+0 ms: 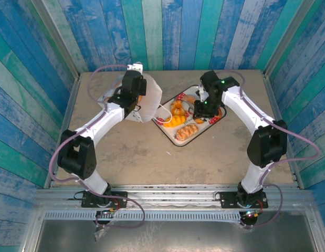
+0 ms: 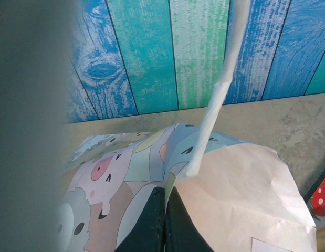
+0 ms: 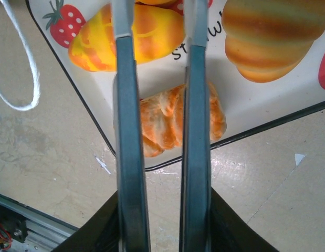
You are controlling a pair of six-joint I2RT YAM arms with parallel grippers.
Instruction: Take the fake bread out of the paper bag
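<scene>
Your left gripper (image 2: 165, 195) clamps the bag (image 2: 246, 199); your right gripper (image 3: 159, 21) hangs parted over bread (image 3: 165, 122), likely light and slick: grip its middle.

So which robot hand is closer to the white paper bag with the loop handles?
The left. The left fingers are pinched on the white paper bag itself; the right fingers hang off to its side, over the strawberry-print white tray.

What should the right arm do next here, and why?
Probably lower the right gripper, close it on the roll and carry it to the bag. Its jaws stand slightly apart over the roll, which still lies on the tray, so this piece has yet to be bagged. The left gripper pinches the bag shut-jawed.
</scene>
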